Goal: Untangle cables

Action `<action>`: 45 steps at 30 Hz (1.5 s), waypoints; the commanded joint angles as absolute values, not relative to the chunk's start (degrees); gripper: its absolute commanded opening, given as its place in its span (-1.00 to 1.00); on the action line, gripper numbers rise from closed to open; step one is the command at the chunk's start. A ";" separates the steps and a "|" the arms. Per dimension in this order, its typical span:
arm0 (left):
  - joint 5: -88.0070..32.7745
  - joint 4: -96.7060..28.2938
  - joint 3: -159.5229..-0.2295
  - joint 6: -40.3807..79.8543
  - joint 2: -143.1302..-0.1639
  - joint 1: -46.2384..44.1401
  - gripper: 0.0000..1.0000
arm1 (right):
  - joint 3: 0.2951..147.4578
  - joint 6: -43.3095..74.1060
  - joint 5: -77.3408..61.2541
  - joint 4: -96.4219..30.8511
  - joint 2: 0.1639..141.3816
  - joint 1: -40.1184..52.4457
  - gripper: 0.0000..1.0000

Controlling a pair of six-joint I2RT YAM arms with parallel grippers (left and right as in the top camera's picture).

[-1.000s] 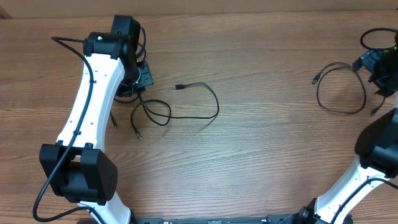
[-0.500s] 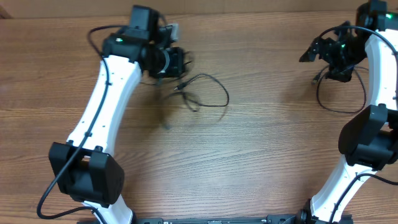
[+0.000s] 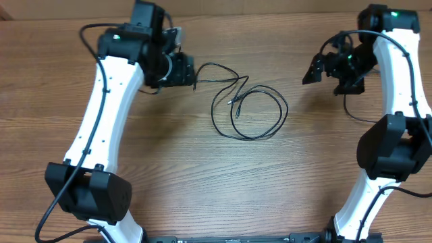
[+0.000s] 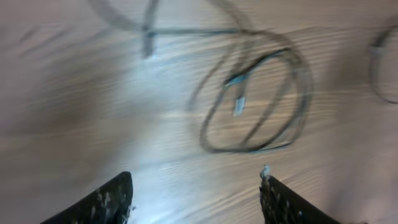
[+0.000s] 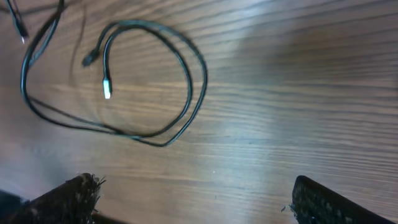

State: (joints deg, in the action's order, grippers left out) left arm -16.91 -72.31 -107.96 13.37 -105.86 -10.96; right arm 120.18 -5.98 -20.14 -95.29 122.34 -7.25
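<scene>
A thin black cable (image 3: 237, 101) lies in loose overlapping loops on the wooden table (image 3: 202, 175), in the middle. My left gripper (image 3: 192, 71) hovers just left of the cable's far end, open and holding nothing. The left wrist view is blurred; it shows the same loops (image 4: 303, 81) with a silver plug tip (image 4: 238, 102) ahead of the empty left gripper (image 4: 196, 194). My right gripper (image 3: 314, 70) hangs open to the right of the loops. Its wrist view shows the coiled cable (image 5: 198, 87) beyond its wide-apart, empty gripper (image 5: 194, 200). A second thin cable (image 3: 349, 113) curves below the right wrist, partly hidden.
Both white arms reach in from the near edge, the left arm (image 3: 101, 128) along the left side and the right arm (image 3: 412, 101) along the right. Thick black arm cables (image 3: 86, 34) loop beside the wrists.
The left gripper opened and let go of the cable, which now lies spread in loops mid-table, further right. The right arm swung left toward the middle.
</scene>
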 commanded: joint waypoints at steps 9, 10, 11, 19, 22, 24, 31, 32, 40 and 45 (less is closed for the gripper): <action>-0.78 -86.50 -108.92 17.54 -101.80 -7.09 0.38 | 119.94 -0.97 -14.48 -97.10 117.08 -6.63 1.00; -0.36 -87.90 -108.90 17.98 -101.51 -7.11 0.38 | 119.94 0.19 -13.23 -97.10 116.25 -6.44 1.00; -0.08 -89.36 -108.90 18.31 -101.30 -7.11 0.38 | 119.90 1.45 -11.86 -97.10 114.91 -6.13 1.00; 0.51 -89.19 -104.25 19.70 -94.56 -7.68 0.40 | 114.24 3.25 -11.60 -97.06 104.88 -1.98 1.00; 0.23 -83.50 -99.72 19.73 -90.21 -8.78 0.43 | 113.14 3.46 -11.62 -95.90 104.47 1.02 1.00; -0.30 -78.72 -95.48 19.75 -87.31 -9.65 0.49 | 111.74 5.26 -11.68 -92.73 104.47 3.49 1.00; -6.61 -63.66 -80.36 19.70 -85.12 -9.82 0.77 | 102.65 7.77 -15.20 -75.50 104.60 14.37 1.00; -7.57 -61.73 -78.65 19.73 -85.47 -9.82 0.81 | 100.75 8.29 -15.22 -72.05 104.60 15.84 1.00; -8.58 -55.00 -72.69 19.27 -88.51 -9.80 0.92 | 85.49 10.50 -14.55 -46.92 104.71 24.82 0.93; -8.67 -54.96 -72.69 19.29 -88.82 -9.78 0.90 | 78.32 22.96 -7.18 -38.04 105.38 25.78 0.72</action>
State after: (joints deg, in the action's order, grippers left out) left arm -7.66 -55.18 -72.66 19.55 -88.53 -9.78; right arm 81.87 13.69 -12.75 -41.10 104.55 26.17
